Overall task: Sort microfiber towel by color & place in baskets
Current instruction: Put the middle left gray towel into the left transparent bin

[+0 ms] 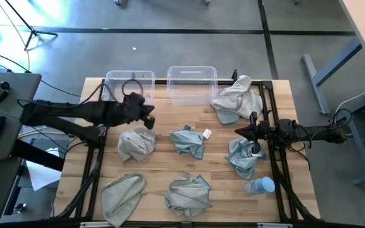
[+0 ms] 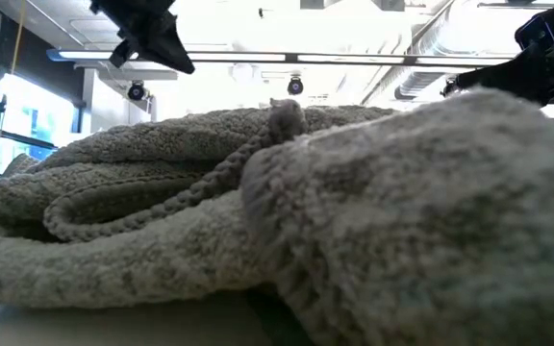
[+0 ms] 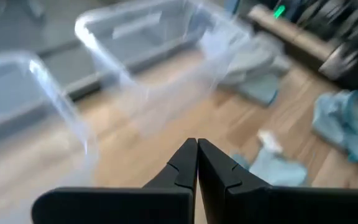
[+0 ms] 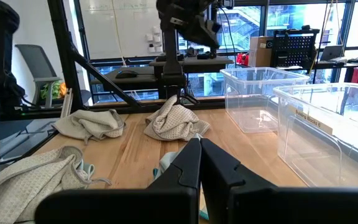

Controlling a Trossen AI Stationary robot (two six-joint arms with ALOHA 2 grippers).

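Observation:
Several small towels lie crumpled on the wooden table. Grey-beige ones sit at left centre [image 1: 136,142], near left [image 1: 122,195], near centre [image 1: 185,195] and far right [image 1: 238,98]. Pale teal ones lie at centre [image 1: 189,140] and right [image 1: 243,157]. Two transparent baskets [image 1: 130,85] [image 1: 192,83] stand at the far edge. My left gripper [image 1: 149,118] [image 3: 197,146] hovers shut between the left basket and the left-centre towel, holding nothing. My right gripper [image 1: 238,131] [image 4: 199,144] is shut and empty too, above the right teal towel's far side.
A small bluish bottle [image 1: 260,185] lies near the table's near right corner. A white tag [image 1: 206,133] sits by the centre teal towel. A grey-beige towel [image 2: 277,211] fills the low view. Bare wood shows in front of the baskets [image 4: 263,93].

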